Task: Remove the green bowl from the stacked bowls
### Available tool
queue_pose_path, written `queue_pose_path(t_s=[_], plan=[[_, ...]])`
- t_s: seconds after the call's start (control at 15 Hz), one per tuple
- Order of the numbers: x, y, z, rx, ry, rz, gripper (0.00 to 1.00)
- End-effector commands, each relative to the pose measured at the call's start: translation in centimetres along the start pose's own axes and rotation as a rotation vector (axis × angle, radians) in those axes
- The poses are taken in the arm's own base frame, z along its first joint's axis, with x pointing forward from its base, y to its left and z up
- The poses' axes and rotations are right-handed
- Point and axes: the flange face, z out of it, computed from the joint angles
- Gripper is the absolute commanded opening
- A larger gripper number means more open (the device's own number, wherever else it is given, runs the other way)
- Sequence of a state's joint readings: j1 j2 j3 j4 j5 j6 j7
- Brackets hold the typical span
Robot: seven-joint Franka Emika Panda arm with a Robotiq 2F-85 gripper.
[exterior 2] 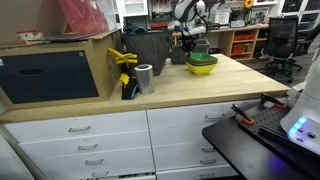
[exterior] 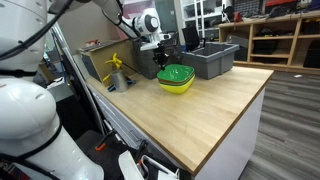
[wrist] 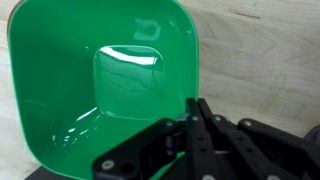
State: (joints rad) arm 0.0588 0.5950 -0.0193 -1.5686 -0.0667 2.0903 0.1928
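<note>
Green bowl (exterior: 176, 73), square with rounded corners, glossy plastic, sat nested on top of a yellow square plastic bowl (exterior: 178, 89) in an exterior view, toward the far end of the light wooden tabletop (exterior: 205, 125). The black Robotiq gripper (exterior: 163, 66) came down at the green bowl's rear rim, on the side nearer the grey plastic bin (exterior: 213, 60), which stood just behind the stack. How far apart the fingers stood could not be read at this range.

In an exterior view from the drawer side, the green bowl (exterior 2: 202, 60) again lay over the yellow bowl (exterior 2: 203, 70), with a yellow band showing below it. The gripper (exterior 2: 189, 54) met the bowl's rim on the side nearer a silver cylinder (exterior 2: 145, 78), which stood well apart on the tabletop (exterior 2: 200, 92).

In the wrist view the green bowl (wrist: 100, 90) filled most of the frame, with bare wood beyond it. The gripper (wrist: 198, 125) sat at the bowl's rim, its two dark fingers (wrist: 205, 135) drawn close together with the rim running in between them, pinched on that edge.
</note>
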Motion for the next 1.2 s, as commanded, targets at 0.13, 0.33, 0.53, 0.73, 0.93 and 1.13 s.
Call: queue_pose_path(t_s=[0.13,0.33,0.53,0.73,0.93,1.13], plan=[[-0.6,-0.2,-2.7,-0.029,-0.019,-0.019,0.01],[-1.1,-1.0,-3.7,-0.088,-0.048,-0.034,0.01],[-1.9,-2.6,-4.4,-0.162,-0.082,-0.057,0.01],[-3.1,-4.7,-5.0,-0.206,-0.113,-0.08,0.01],[-4.6,-7.3,-5.6,-0.237,-0.142,-0.129,0.01],[-6.4,-10.4,-6.5,-0.268,-0.157,-0.188,0.01]])
